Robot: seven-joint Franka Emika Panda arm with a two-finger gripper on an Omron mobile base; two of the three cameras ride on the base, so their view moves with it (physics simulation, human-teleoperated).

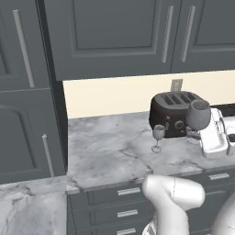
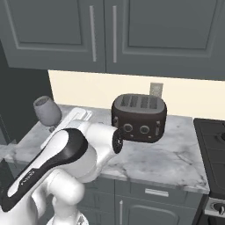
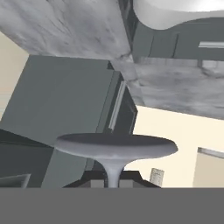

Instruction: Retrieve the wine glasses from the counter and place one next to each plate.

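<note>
One wine glass stands upright on the marble counter, just left of the front of a black toaster. My gripper is shut on the thin stem of a second wine glass, held clear of the counter in front of the toaster's right end. From the other side, this held glass hangs upright over the counter's left end. In the hand view its round foot spreads just beyond my gripper, with the stem running down between the fingertips. The plates are out of view.
The black toaster sits against the cream wall under dark upper cabinets. A tall dark cabinet bounds the counter on the left. A black stove adjoins the counter's right end. A lower marble surface lies at near left.
</note>
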